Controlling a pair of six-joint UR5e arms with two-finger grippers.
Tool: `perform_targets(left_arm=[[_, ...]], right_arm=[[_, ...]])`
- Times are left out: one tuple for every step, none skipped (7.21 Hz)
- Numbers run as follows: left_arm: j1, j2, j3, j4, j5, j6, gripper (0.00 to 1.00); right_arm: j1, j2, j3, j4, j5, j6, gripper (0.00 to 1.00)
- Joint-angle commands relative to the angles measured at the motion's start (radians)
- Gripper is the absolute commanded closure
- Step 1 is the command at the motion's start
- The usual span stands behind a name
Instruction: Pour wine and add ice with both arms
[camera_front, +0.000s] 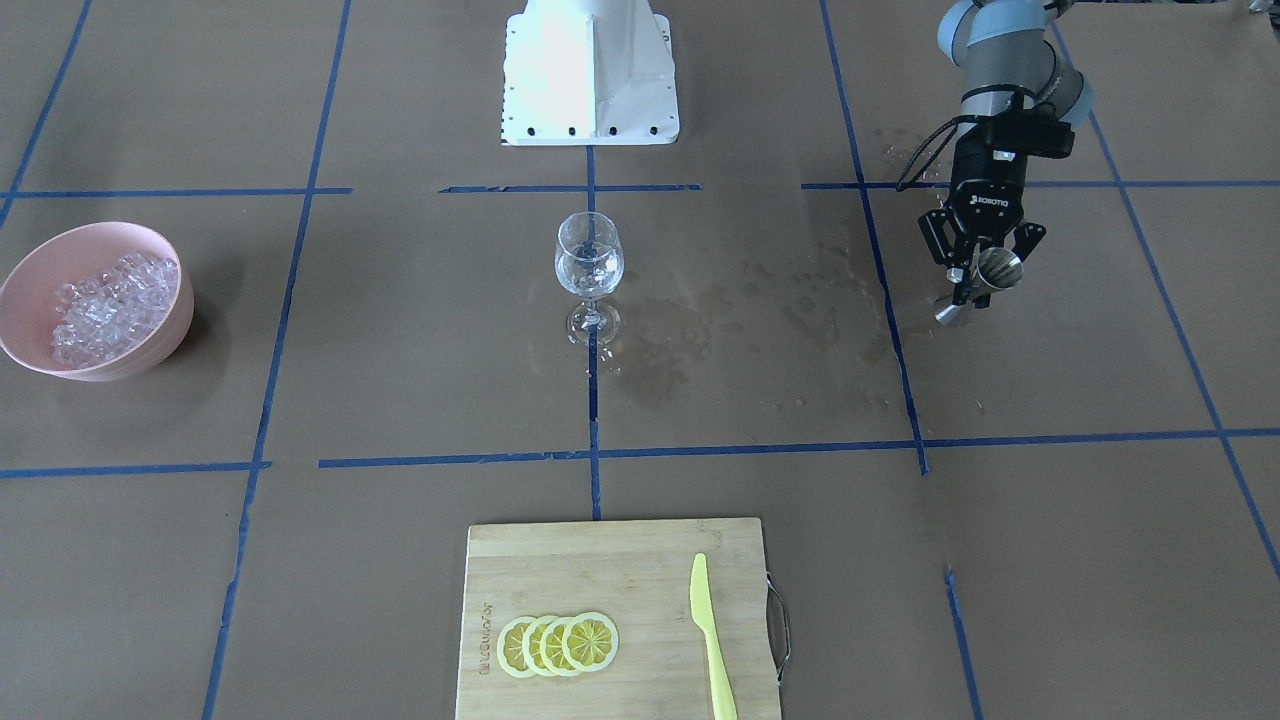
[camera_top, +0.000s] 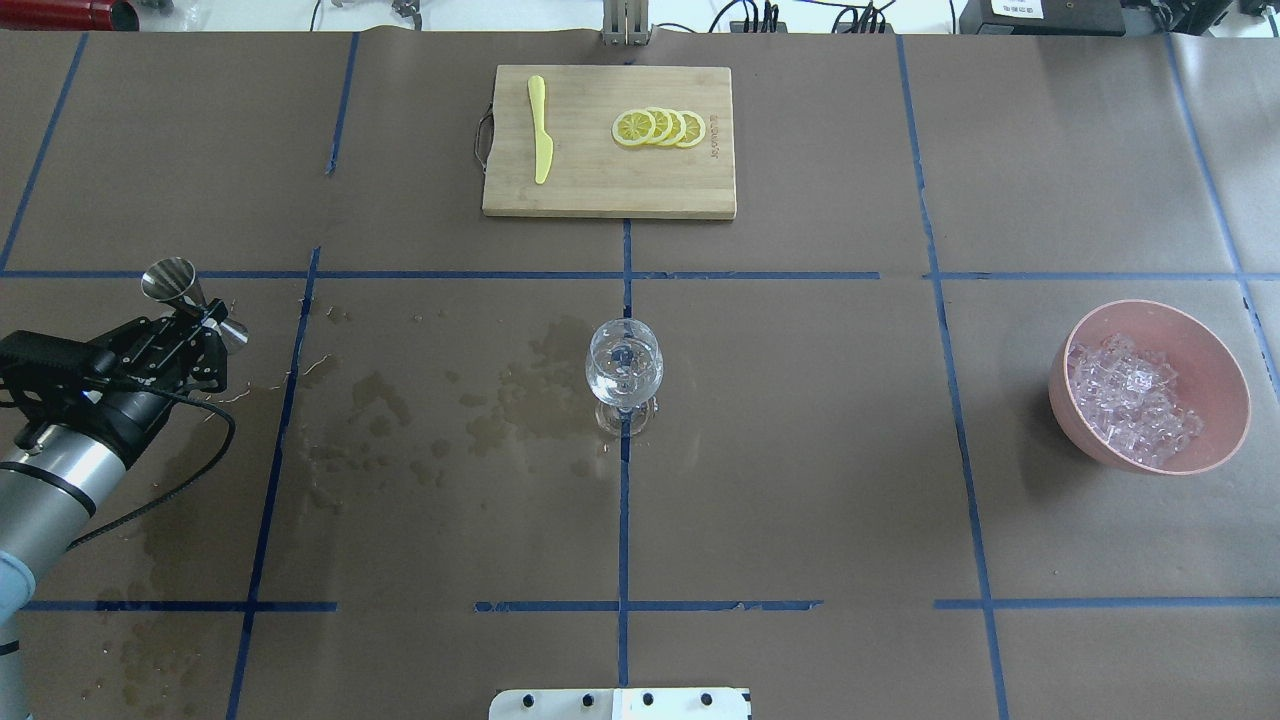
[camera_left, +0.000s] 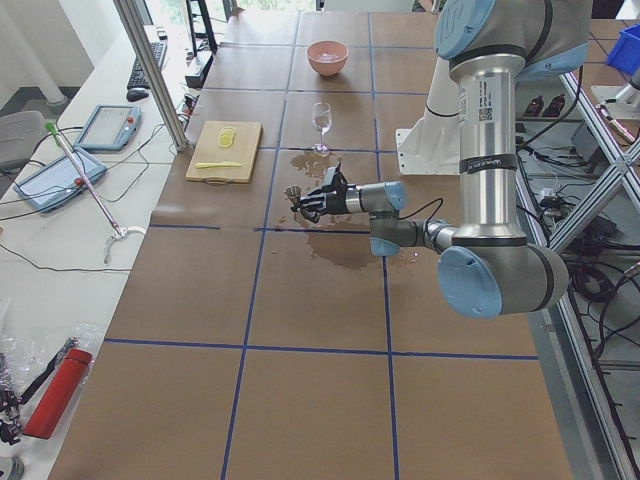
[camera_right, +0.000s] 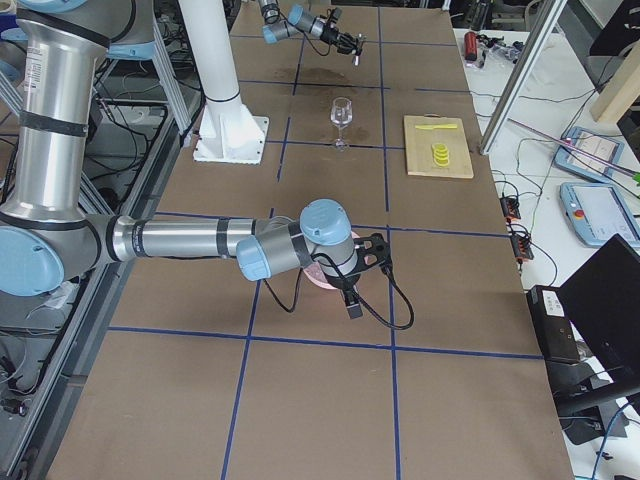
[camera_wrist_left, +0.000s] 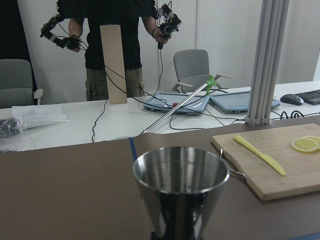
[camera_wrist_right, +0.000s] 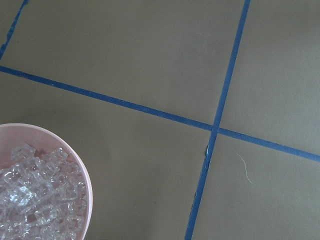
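Note:
My left gripper (camera_front: 985, 272) is shut on a steel measuring cup (camera_front: 992, 274) at its waist and holds it above the table, well to the side of the clear wine glass (camera_front: 588, 255). The left wrist view shows the cup (camera_wrist_left: 180, 190) upright with a shiny inside; I cannot tell if wine is in it. The glass (camera_top: 623, 365) stands at the table's middle. Ice (camera_top: 1130, 400) is heaped in a pink bowl (camera_top: 1205, 345). My right gripper (camera_right: 352, 295) hangs over that bowl and shows only in the exterior right view; it is open. The right wrist view shows ice (camera_wrist_right: 35, 200).
A bamboo cutting board (camera_top: 600, 190) with lemon slices (camera_top: 660, 128) and a yellow knife (camera_top: 540, 130) lies on the far side. Wet stains (camera_top: 450, 410) spread between the glass and my left arm. The white pedestal (camera_front: 590, 70) stands at the robot's side.

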Motion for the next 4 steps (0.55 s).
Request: perform_targets(left_arm=[[0.081,0.0,0.062,-0.026,0.06,-0.032,1.0],[0.119,0.0,0.083,-0.026,0.094,-0.046,1.0],[0.141,-0.001,0.097,-0.028,0.105,-0.061,1.0],[0.153,-0.001,0.112,-0.031,0.118,-0.064,1.0]], right_arm=[[0.0,0.0,0.0,0.0,0.0,0.0,0.0],[0.0,0.0,0.002,0.0,0.0,0.002,0.0],[0.0,0.0,0.0,0.0,0.0,0.0,0.0],[0.0,0.0,0.0,0.0,0.0,0.002,0.0]])
